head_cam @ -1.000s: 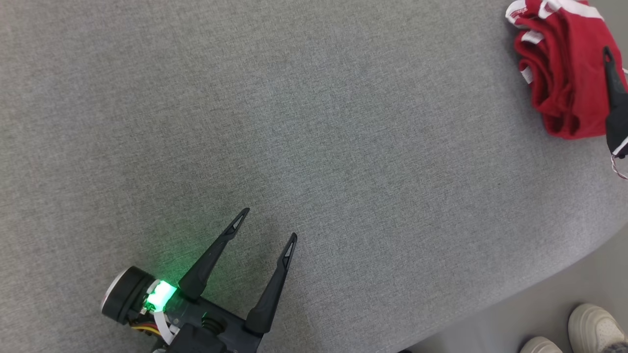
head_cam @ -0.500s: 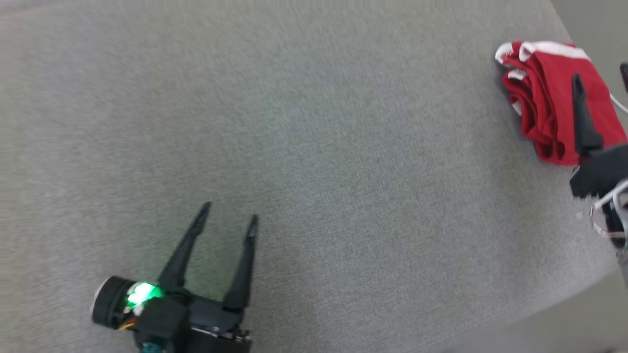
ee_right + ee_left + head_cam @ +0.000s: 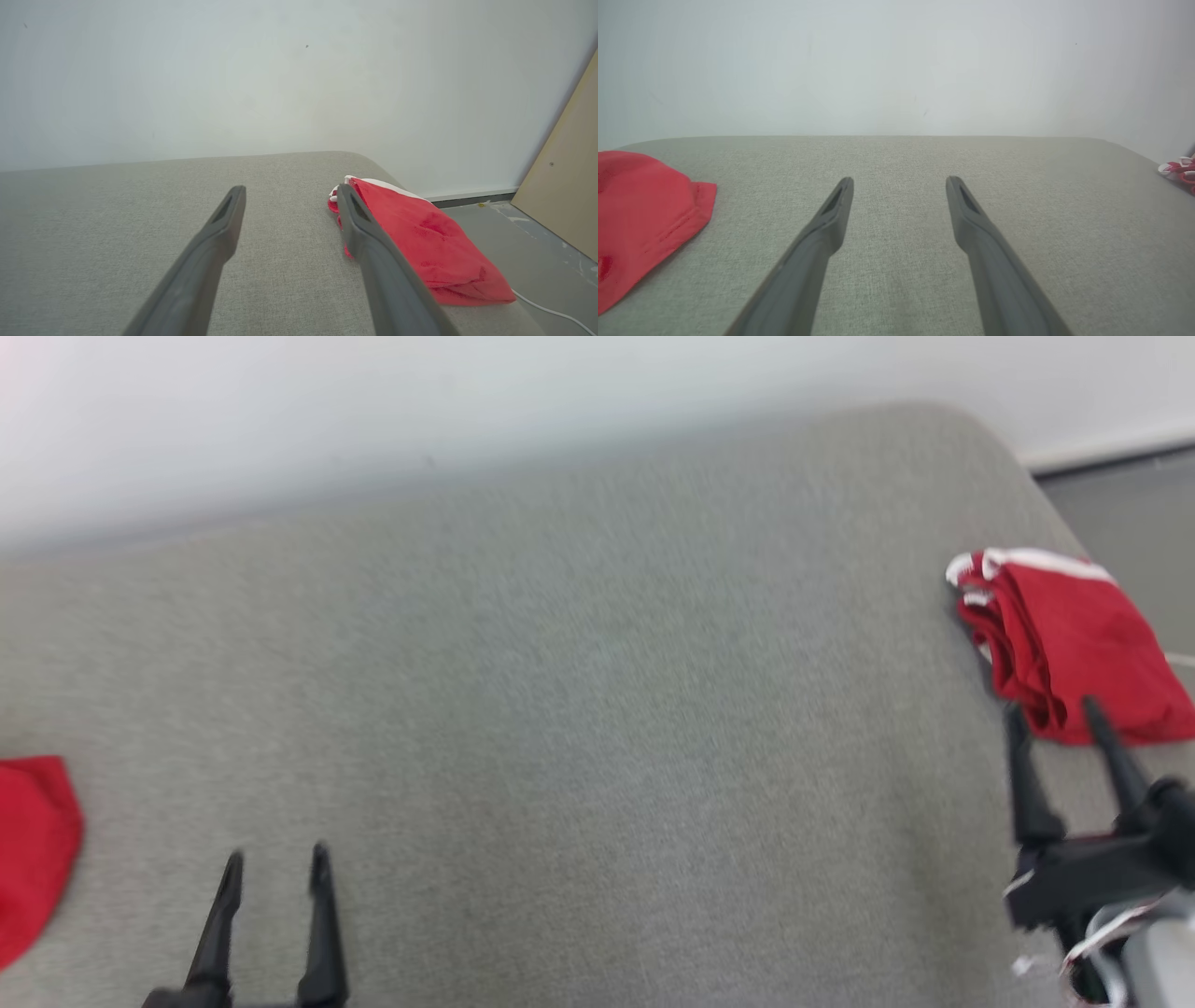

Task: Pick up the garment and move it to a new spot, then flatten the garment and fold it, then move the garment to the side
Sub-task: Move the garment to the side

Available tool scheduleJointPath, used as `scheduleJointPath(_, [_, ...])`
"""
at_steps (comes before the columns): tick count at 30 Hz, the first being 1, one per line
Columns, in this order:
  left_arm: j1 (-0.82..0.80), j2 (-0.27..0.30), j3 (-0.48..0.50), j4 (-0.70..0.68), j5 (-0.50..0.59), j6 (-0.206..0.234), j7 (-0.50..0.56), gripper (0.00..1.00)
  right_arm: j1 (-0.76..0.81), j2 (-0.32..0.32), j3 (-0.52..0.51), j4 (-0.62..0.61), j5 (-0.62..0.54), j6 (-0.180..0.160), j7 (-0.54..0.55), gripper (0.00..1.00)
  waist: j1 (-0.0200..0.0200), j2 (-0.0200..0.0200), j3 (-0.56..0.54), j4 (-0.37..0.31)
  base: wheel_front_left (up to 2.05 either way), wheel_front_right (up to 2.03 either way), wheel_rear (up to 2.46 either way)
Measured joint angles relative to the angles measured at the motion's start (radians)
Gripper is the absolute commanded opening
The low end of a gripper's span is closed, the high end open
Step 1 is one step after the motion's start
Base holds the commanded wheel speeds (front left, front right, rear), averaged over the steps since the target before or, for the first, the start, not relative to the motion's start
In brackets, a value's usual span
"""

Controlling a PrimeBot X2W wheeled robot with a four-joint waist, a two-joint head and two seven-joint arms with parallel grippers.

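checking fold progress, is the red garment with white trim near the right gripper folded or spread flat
Folded: the red garment sits as a compact bundle with stacked, layered edges showing along one side, not spread flat.

Left hand point(image 3: 899, 179) splayed, grey fabric surface point(image 3: 896, 158), red cloth point(image 3: 640, 210) at left

The garment point(image 3: 1074, 644) at three o'clock is coloured red, edged in white. The table point(image 3: 579, 728) is covered in plain grey.

Grey fabric surface point(image 3: 597, 709); folded red garment point(image 3: 1074, 653) right; red cloth point(image 3: 28, 849) left.
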Motion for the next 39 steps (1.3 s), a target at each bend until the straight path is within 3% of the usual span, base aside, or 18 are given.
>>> scheduleJointPath(16, [0.118, -0.034, 0.167, 0.112, -0.010, -0.044, 0.000, 1.00, 0.164, 0.103, 0.068, -0.026, -0.051, 0.000, 0.000, 1.00, 0.0001, 0.0000, -0.193, 0.093, 0.00, 0.00, 0.00])
scheduleJointPath(24, [0.156, -0.035, 0.153, 0.146, 0.000, -0.044, 0.000, 1.00, 0.207, 0.155, 0.069, -0.007, -0.060, 0.000, 0.000, 1.00, 0.0001, 0.0000, -0.230, 0.109, 0.00, 0.00, 0.00])
scheduleJointPath(39, [0.158, -0.035, 0.156, 0.142, 0.003, -0.048, 0.000, 1.00, 0.237, 0.185, 0.072, -0.009, -0.067, 0.000, 0.000, 1.00, 0.0002, 0.0001, -0.224, 0.126, 0.00, 0.00, 0.00])
